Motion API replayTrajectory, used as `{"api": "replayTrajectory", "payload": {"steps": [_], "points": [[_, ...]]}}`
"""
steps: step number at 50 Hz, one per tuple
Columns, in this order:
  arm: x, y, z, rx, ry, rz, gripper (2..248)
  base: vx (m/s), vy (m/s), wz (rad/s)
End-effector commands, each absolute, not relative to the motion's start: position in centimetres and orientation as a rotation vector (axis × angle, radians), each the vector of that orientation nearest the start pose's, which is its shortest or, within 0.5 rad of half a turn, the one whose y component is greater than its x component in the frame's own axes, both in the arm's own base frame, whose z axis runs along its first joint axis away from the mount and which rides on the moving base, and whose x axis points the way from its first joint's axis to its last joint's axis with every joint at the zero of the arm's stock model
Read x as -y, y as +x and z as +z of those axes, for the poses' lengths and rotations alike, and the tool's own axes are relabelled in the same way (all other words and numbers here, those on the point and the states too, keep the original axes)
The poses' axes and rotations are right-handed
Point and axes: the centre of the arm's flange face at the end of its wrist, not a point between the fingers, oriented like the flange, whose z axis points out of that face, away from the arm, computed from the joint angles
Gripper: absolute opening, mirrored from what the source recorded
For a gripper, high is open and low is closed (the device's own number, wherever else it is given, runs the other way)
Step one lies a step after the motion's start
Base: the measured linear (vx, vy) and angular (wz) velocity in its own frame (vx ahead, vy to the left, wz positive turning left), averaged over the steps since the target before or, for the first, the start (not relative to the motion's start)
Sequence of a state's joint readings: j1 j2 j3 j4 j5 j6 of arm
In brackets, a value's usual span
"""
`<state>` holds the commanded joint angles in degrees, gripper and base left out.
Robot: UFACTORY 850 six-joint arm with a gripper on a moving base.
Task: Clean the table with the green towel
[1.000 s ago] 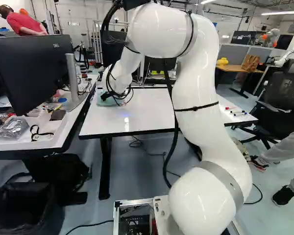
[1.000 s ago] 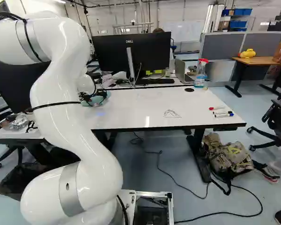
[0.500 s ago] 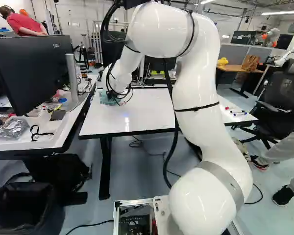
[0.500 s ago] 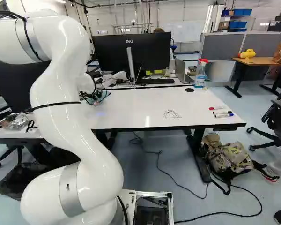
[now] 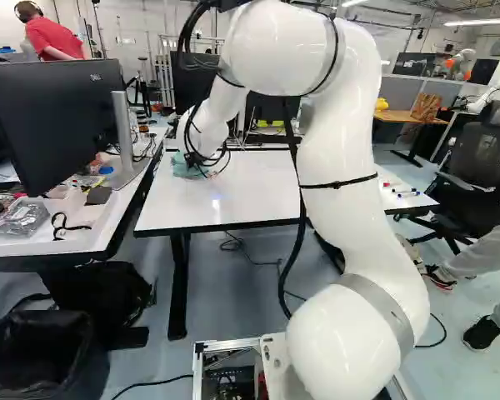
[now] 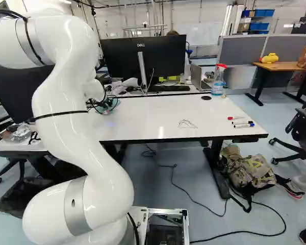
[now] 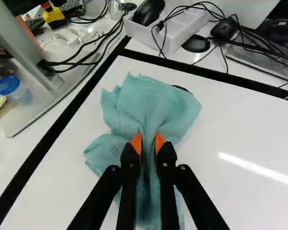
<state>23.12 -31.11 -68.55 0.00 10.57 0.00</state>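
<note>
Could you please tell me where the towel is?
In the left base view, the towel is on the table near its far left corner, in the gripper.

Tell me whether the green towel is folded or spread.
Neither: the towel is bunched, pinched between the pincer's pads, its rumpled ends loose.

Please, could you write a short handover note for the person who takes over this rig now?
Jaws: shut on the towel.
Towel: bunched on the table, near its far left corner.
Done: towel gripped and on the tabletop; how much is wiped, I cannot tell.
Left: the dark scribble by the near edge. The markers at the right end may need care.
</note>
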Motion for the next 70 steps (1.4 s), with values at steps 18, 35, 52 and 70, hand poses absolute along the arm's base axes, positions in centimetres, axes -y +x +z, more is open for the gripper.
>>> {"api": "replayTrajectory", "payload": {"steps": [18, 35, 52, 70], "points": [[-22.1, 59.9, 41.4, 0.480, -2.681, -1.242, 51, 0.000, 0.000, 0.000], [-19.1, 59.8, 43.5, 0.419, -2.686, -1.289, 51, 0.000, 0.000, 0.000], [-16.1, 59.5, 45.7, 0.357, -2.689, -1.337, 51, 0.000, 0.000, 0.000], [-13.0, 59.5, 46.5, 0.293, -2.708, -1.361, 51, 0.000, 0.000, 0.000]]}}
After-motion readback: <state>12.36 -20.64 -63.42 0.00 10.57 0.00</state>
